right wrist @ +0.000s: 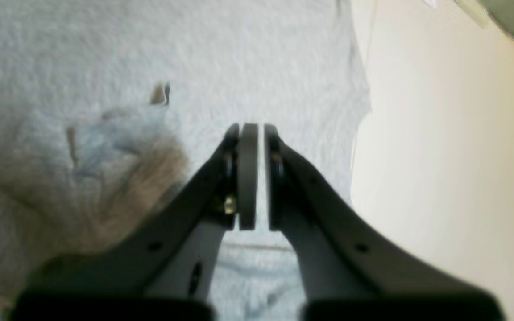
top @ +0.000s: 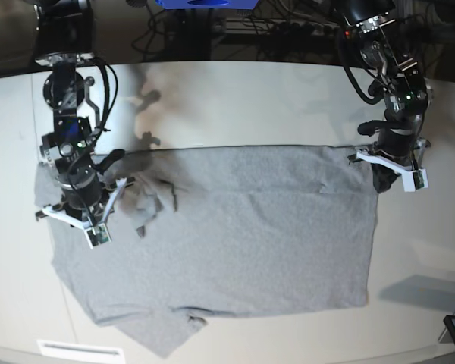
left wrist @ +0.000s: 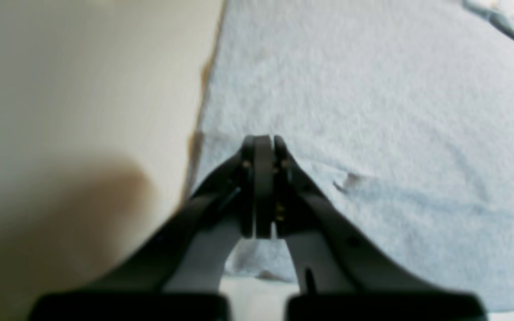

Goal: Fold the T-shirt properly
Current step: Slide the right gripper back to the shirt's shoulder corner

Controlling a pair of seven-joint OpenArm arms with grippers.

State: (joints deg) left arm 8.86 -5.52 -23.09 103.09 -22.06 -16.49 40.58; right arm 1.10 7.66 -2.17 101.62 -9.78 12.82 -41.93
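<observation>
With the left end effector [left wrist: 263, 147] pinched closed and the right end effector [right wrist: 252, 133] barely parted, both empty, the shirt [top: 235, 243] edge should be regripped evenly on the tabletop [top: 235, 98].

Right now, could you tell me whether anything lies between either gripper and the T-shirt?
Nothing visible does. The left gripper is shut directly over the T-shirt near its edge, and the right gripper, its jaws barely parted, hangs well above the cloth beside a bunched fold. The table around shows no obstacle.

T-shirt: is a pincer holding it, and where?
The left pincer is shut above the T-shirt edge, but it pinches no cloth. The right pincer stands slightly apart, holding nothing.
</observation>
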